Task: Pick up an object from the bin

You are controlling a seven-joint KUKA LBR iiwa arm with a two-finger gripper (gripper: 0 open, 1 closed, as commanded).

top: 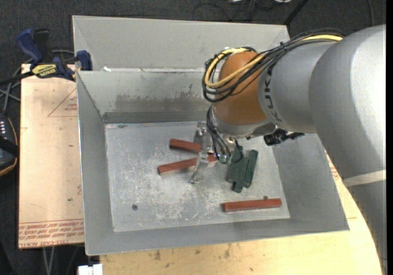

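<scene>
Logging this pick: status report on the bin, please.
Gripper low at middle red-brown stick, bin centre. Dark green block close beside. Upper stick, lower stick nearby.

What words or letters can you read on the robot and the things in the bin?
"KU": black letters on the grey arm; the rest of the word is hidden.
No writing shows on the three red-brown sticks or the dark green block.

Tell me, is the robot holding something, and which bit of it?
Cannot tell. The tool sits low at the right end of the middle red-brown stick, which lies on the bin floor.
</scene>
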